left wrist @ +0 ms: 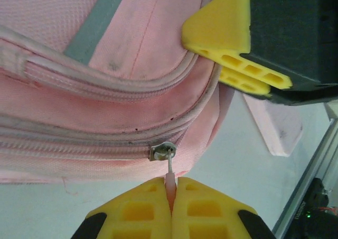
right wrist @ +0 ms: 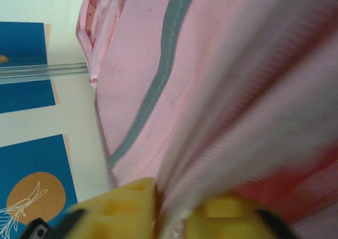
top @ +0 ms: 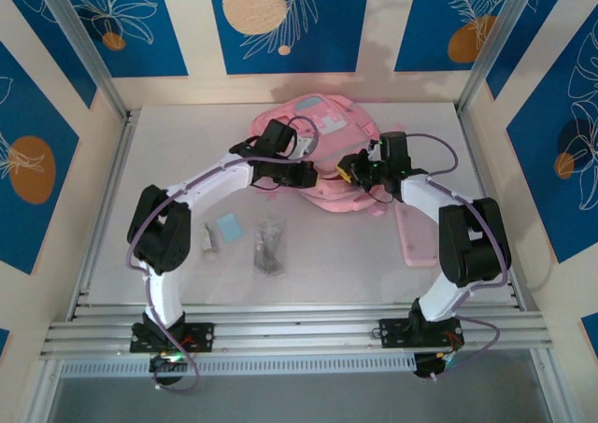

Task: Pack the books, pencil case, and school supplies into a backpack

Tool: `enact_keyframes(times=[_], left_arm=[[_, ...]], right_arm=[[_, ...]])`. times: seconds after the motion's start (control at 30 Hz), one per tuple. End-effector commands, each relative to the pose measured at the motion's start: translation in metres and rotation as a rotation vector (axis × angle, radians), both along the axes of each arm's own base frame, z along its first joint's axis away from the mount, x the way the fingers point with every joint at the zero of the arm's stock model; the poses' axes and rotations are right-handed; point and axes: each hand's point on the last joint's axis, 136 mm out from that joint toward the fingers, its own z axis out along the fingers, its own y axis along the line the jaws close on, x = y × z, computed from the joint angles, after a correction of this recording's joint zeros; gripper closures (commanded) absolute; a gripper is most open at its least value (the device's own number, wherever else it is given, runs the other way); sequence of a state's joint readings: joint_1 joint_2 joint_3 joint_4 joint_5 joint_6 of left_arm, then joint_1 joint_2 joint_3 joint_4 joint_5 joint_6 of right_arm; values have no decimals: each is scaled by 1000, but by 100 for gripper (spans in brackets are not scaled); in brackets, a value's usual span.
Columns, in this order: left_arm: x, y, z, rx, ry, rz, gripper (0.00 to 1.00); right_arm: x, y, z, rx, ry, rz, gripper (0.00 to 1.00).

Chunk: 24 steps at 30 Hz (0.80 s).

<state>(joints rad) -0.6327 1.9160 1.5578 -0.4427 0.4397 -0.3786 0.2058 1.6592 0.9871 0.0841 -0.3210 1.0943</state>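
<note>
The pink backpack lies at the back middle of the table. My left gripper is shut on the pink zipper pull at the bag's near edge, just below the metal slider. My right gripper faces it from the right, closing on a fold of backpack fabric. Its yellow fingers show in the left wrist view. The pale-pink pencil case lies under the right forearm. A light-blue square, a clear packet and a white piece lie at front left. The books are out of view.
Aluminium rails run along the table's near edge, by the arm bases. Panelled walls with upright posts close in the left, back and right sides. Bare tabletop lies between the two arms.
</note>
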Motion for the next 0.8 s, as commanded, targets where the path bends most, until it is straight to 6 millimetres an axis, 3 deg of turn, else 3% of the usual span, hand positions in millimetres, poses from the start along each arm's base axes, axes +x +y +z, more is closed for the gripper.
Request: enact_keyframes(times=[0.0, 0.13, 0.27, 0.33, 0.43, 0.57, 0.6, 0.67, 0.7, 0.77], left_arm=[[2, 13, 14, 30, -89, -11, 100], [52, 96, -25, 257, -125, 246, 100], [111, 161, -30, 338, -242, 511, 100], [133, 175, -23, 332, -292, 597, 100], [150, 175, -11, 276, -317, 647, 98], [146, 162, -2, 211, -295, 601, 56], [141, 160, -2, 202, -284, 583, 47], [129, 156, -2, 187, -256, 543, 27], [122, 155, -5, 186, -240, 525, 24], [106, 155, -7, 180, -212, 491, 21]], right_arm=[[19, 2, 35, 1, -138, -18, 100], [6, 1, 45, -34, -156, 1, 100], [-3, 12, 43, -18, -142, 39, 100], [-5, 21, 42, -7, -139, 62, 100], [-5, 36, 43, 17, -135, 109, 100], [-7, 58, 51, 40, -149, 204, 98], [-7, 60, 53, 31, -149, 221, 88], [-11, 58, 55, -20, -153, 260, 54], [-15, 55, 55, -61, -149, 277, 44], [-24, 42, 53, -185, -143, 307, 8]])
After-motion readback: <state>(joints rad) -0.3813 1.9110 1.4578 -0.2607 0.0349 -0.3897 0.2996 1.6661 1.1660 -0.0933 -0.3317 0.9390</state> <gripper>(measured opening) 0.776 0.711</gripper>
